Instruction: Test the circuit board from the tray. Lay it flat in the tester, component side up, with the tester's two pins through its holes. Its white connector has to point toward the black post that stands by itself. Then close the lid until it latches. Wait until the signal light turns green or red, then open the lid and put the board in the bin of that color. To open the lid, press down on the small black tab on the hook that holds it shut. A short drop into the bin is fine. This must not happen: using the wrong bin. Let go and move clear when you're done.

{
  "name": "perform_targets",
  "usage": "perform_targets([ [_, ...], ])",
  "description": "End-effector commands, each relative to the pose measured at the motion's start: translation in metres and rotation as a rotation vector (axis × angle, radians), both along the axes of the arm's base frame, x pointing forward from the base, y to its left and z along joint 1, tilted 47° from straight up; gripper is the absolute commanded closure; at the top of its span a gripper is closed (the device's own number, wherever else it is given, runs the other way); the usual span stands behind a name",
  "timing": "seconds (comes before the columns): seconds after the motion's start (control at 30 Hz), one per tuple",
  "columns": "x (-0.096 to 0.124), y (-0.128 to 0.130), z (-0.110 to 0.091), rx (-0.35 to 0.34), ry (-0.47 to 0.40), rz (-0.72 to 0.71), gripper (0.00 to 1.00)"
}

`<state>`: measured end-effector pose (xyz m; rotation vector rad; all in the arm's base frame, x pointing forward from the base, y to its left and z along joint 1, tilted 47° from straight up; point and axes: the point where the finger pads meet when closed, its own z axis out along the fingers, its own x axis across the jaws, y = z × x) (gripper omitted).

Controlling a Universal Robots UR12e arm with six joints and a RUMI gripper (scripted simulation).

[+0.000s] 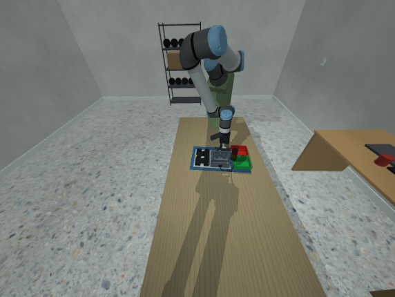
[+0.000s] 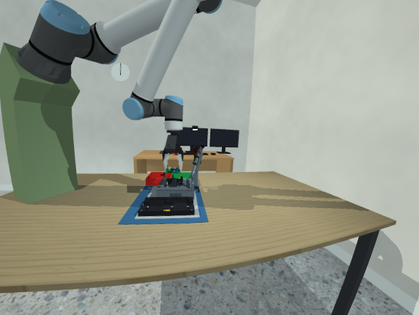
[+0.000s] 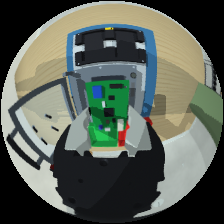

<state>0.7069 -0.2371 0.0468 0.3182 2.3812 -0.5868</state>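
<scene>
My gripper (image 1: pixel 222 147) (image 2: pixel 173 168) (image 3: pixel 108 106) is shut on the green circuit board (image 2: pixel 172 171) (image 3: pixel 115 100), holding it by two opposite edges, component side up. The board hangs above the grey tester (image 1: pixel 215 165) (image 2: pixel 165 191) (image 3: pixel 100 74), roughly level. Its blue part faces the tray side in the wrist view; I cannot clearly make out the white connector. The tester's lid (image 2: pixel 198 166) (image 3: pixel 40 93) stands open. The pins and the black post are too small to tell. The signal light (image 1: pixel 235 154) looks dark. The black tray (image 1: pixel 204 162) (image 2: pixel 154 209) (image 3: pixel 91 52) shows no board.
The red bin (image 1: pixel 243 149) (image 2: pixel 154 179) and green bin (image 1: pixel 242 166) (image 2: pixel 184 174) are beyond the tester, opposite the tray. The raised lid stands close beside the gripper. All stand on a blue mat (image 1: pixel 192 164) (image 2: pixel 128 218) on the wooden table (image 1: pixel 214 224) (image 2: pixel 91 245).
</scene>
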Motion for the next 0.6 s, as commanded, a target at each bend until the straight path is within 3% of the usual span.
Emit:
perform_targets([
  [0.0, -0.0015, 0.0012, -0.0015, 0.001, 0.002, -0.001, 0.61],
  [0.57, 0.0084, -0.0082, -0.0099, -0.001, -0.001, -0.001, 0.61],
])
